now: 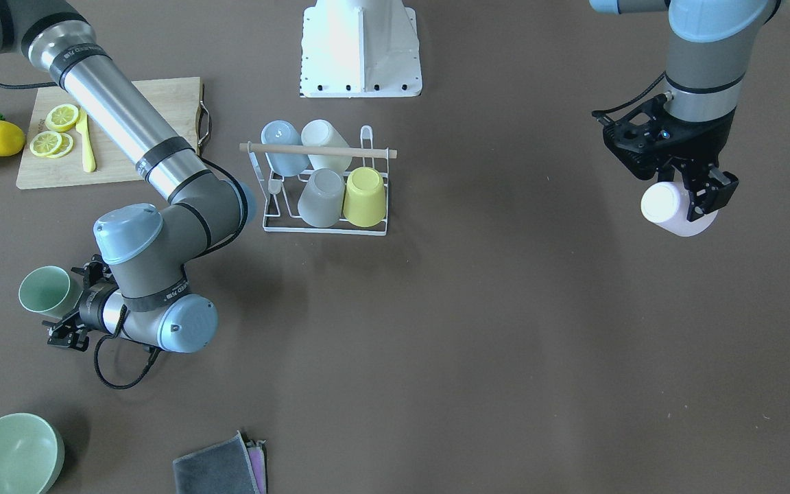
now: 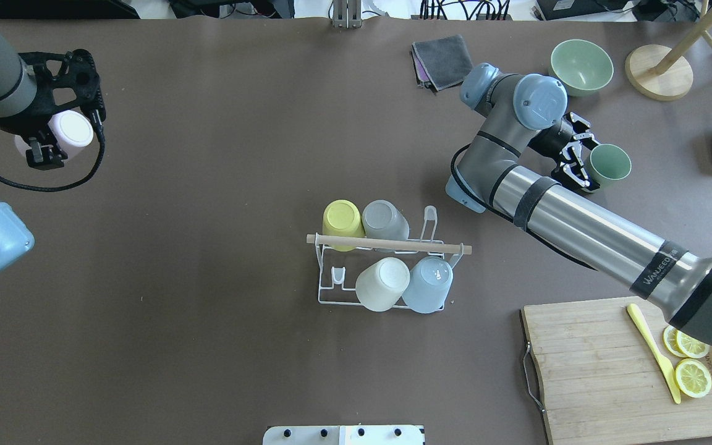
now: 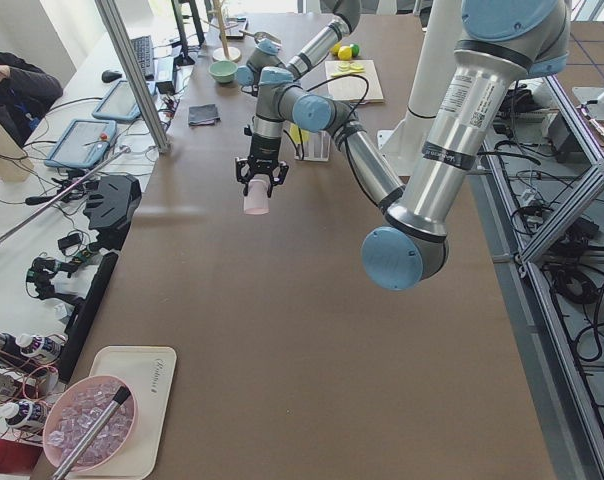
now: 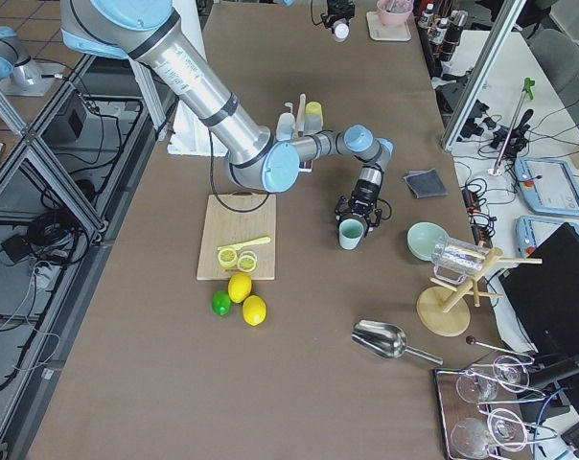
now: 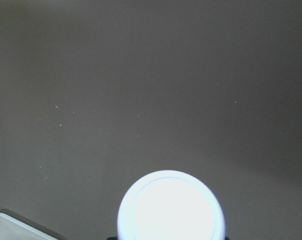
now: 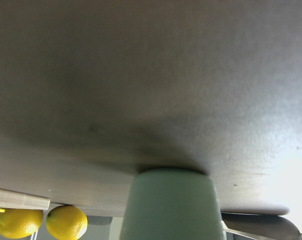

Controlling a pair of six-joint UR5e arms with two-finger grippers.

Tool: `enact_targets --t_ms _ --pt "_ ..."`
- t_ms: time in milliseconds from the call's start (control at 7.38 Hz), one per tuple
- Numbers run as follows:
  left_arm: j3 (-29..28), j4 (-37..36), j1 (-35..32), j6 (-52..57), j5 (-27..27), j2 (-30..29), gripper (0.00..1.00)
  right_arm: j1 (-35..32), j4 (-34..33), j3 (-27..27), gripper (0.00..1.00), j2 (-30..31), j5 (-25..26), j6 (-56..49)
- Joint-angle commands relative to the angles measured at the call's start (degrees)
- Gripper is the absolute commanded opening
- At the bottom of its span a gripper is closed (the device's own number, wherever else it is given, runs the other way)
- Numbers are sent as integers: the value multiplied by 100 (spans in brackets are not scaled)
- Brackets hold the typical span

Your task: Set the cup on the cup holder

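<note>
The left gripper (image 2: 53,137) hung well to the left of the cup holder (image 2: 442,248), its jaws pinching a pale pink cup (image 2: 73,128) clear of the table (image 2: 207,216). The right gripper (image 2: 578,165) was at a mint-green cup (image 2: 610,165) (four cups (image 2: 382,283) sat on the holder's prongs).

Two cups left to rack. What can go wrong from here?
The cup holder has two free prongs, one beside the gray cup, one beside the white cup, both close to the wooden rod; the pink cup in the left tool may clip them.
Whether the right tool has a hold on the green cup is unclear; it may slip.
</note>
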State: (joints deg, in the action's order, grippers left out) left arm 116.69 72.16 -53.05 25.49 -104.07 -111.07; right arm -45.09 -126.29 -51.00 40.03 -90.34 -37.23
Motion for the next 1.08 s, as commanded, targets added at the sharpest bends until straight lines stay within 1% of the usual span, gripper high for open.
enact_targets --t_ms 0,136,271,407,542,678,813,949 --pt "-242 1146 14 -203 -376 128 0 0 -18 -24 100 49 17 -30" --pt "-243 1403 23 -220 -699 121 0 0 -19 -33 100 67 17 -30" --pt "-113 1519 15 -220 -807 112 0 0 -36 -42 100 67 52 -38" --pt "-85 2129 32 -212 -834 129 0 0 -36 -42 97 75 87 -38" --pt "-198 2779 67 -220 -1252 269 0 0 -36 -42 90 76 87 -38" --pt "-278 3490 58 -246 -1682 392 0 0 -62 -42 85 76 87 -91" --pt "-243 4133 84 -638 -1748 498 0 0 -62 -51 77 76 87 -126" --pt "-252 4722 224 -1112 -1983 533 0 -8 -71 -77 62 76 122 -179"
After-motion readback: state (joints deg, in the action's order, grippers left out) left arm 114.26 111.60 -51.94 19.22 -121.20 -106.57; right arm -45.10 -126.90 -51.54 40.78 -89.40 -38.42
